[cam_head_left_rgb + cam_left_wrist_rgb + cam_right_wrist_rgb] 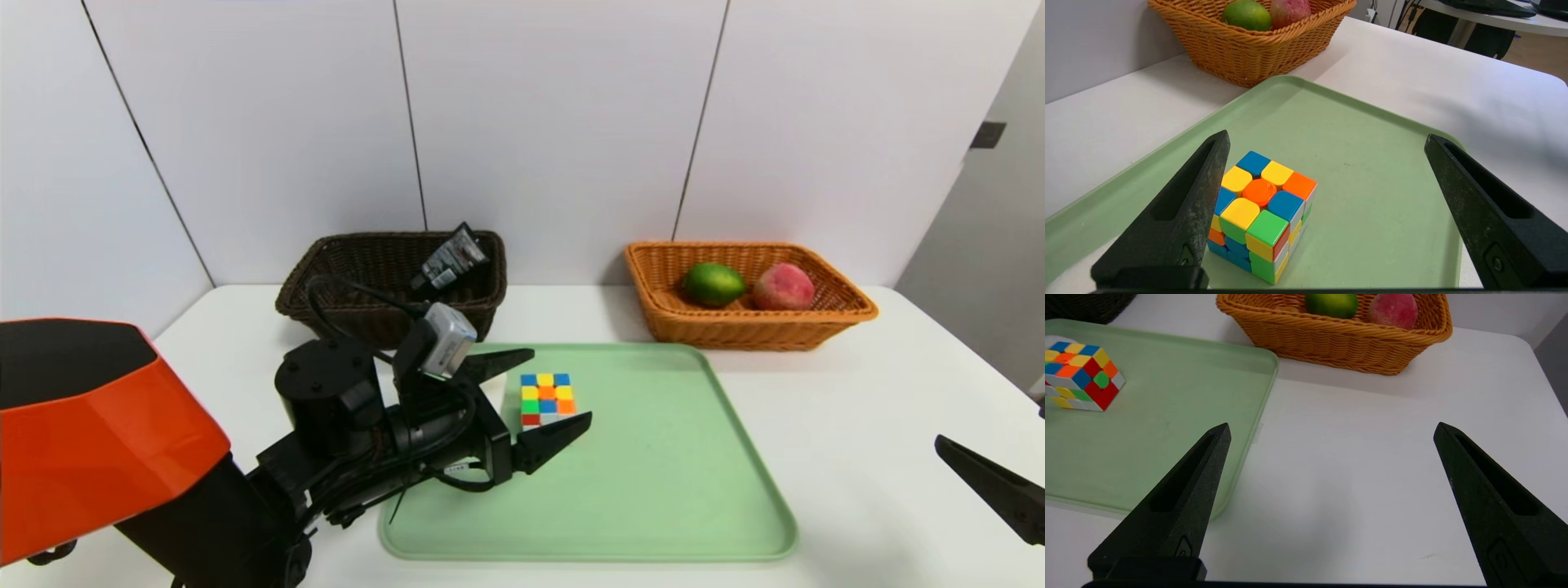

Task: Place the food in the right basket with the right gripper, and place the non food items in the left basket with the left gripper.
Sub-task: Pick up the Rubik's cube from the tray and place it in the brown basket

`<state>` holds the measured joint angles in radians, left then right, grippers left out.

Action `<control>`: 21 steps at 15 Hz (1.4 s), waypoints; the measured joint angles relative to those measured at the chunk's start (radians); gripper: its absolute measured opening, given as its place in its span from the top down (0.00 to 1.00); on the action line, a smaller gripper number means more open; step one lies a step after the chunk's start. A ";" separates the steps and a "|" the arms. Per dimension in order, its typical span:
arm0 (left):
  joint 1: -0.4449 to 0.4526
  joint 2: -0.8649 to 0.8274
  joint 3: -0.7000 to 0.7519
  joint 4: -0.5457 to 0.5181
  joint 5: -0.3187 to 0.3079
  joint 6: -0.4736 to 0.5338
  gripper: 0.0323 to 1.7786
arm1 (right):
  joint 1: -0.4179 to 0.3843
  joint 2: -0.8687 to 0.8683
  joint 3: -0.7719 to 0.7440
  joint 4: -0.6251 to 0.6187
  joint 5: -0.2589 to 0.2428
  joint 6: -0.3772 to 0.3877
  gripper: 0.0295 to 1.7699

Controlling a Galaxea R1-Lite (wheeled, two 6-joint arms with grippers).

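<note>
the left gripper reaches level over the near-left part of the green tray, its jaws spread wide with the puzzle cube between them in the head view and nothing gripped. the left wrist view shows something the head view hides: one finger stands just beside the cube, possibly brushing its edge (contact cannot be told), while the other finger is well apart from it. the cube sits flat on the tray, its top a mix of blue, yellow, orange and green tiles. only the head view takes in the dark brown wicker basket at the back left of the white surface, with a black tube leaning inside it against the far rim. the orange wicker basket at the back right holds a green lime and a reddish peach, both also seen in the wrist views. the right gripper hangs over bare surface to the right of the tray, jaws wide apart and holding nothing; in the head view just one of its fingers pokes in at the right edge, whereas the right wrist view shows both, plus the cube's red side.
</note>
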<state>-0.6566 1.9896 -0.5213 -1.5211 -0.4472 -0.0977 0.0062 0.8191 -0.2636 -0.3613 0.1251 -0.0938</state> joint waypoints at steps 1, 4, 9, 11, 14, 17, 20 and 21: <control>0.000 0.009 0.002 0.000 0.000 -0.001 0.05 | 0.000 0.008 -0.006 -0.006 0.006 0.006 0.03; 0.000 0.030 0.004 0.000 0.000 0.000 0.05 | 0.001 0.027 -0.020 -0.009 0.018 0.009 0.03; 0.003 0.074 -0.011 0.000 0.005 0.005 0.05 | 0.001 0.029 -0.022 -0.007 0.021 0.008 0.03; 0.014 0.094 -0.041 0.000 0.014 0.012 0.05 | 0.001 0.028 -0.022 -0.007 0.021 0.007 0.03; 0.037 0.138 -0.114 0.000 0.057 0.068 0.05 | 0.001 0.026 -0.018 -0.006 0.021 0.009 0.03; 0.054 0.167 -0.148 0.000 0.081 0.103 0.05 | 0.001 0.026 -0.013 -0.006 0.022 0.009 0.03; 0.054 0.173 -0.138 0.000 0.060 0.099 0.05 | 0.001 0.028 -0.013 -0.005 0.022 0.025 0.03; 0.055 0.172 -0.131 0.000 0.050 0.098 0.05 | 0.001 0.028 -0.012 -0.003 0.023 0.029 0.03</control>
<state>-0.6017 2.1619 -0.6528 -1.5211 -0.3968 0.0000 0.0070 0.8474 -0.2755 -0.3645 0.1477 -0.0649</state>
